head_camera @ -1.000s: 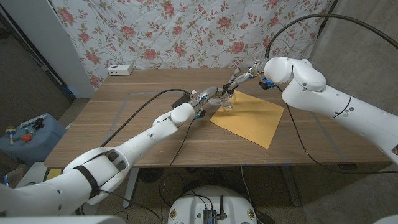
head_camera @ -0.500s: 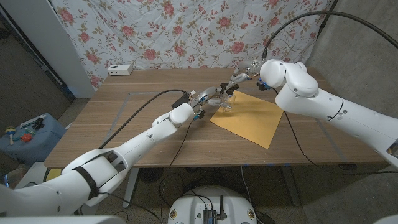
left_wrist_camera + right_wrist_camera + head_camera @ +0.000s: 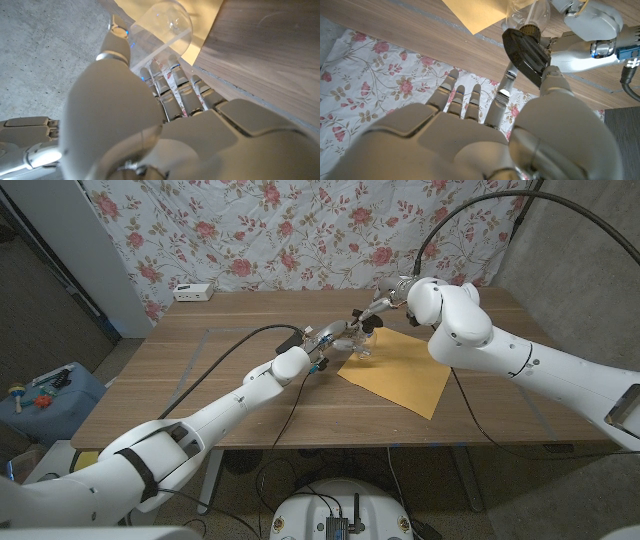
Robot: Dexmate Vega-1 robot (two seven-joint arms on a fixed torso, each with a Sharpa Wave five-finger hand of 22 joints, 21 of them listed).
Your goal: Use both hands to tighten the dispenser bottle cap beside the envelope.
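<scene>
Pinching black cap (image 3: 526, 56): right hand (image 3: 485, 135); left hand (image 3: 150, 120) gripping bottle (image 3: 162, 27).

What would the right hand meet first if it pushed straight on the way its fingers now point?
Probably the left hand and the bottle it holds: the right hand has its fingers aimed there, while its thumb touches the black dispenser cap. Depth is uncertain.
</scene>
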